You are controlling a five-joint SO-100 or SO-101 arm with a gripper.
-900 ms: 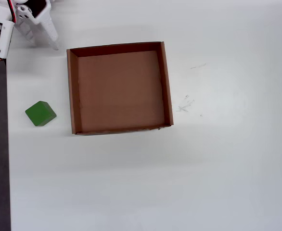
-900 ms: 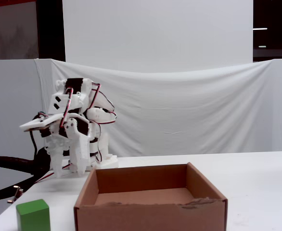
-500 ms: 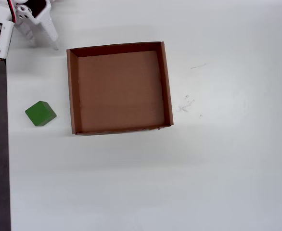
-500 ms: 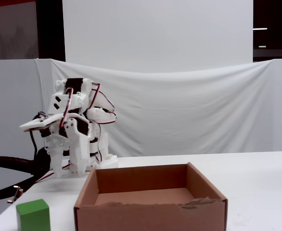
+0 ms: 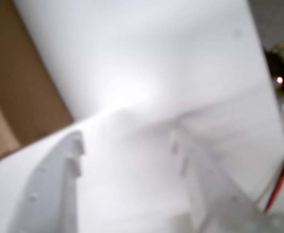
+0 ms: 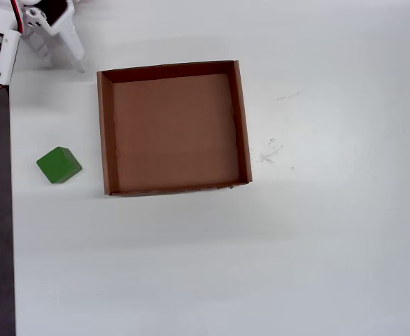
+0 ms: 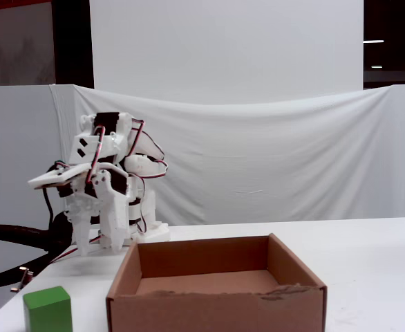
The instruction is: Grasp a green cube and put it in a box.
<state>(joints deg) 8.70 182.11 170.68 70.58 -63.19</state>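
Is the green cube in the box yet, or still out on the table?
Out. In the overhead view the green cube sits on the white table, left of the box, apart from its wall; the box holds nothing.

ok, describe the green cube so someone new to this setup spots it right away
In the overhead view, find the brown cardboard box in the upper left part of the white table. The green cube sits on the table just left of the box's lower left corner, apart from it, near the table's left edge. It is the only green thing in the scene.
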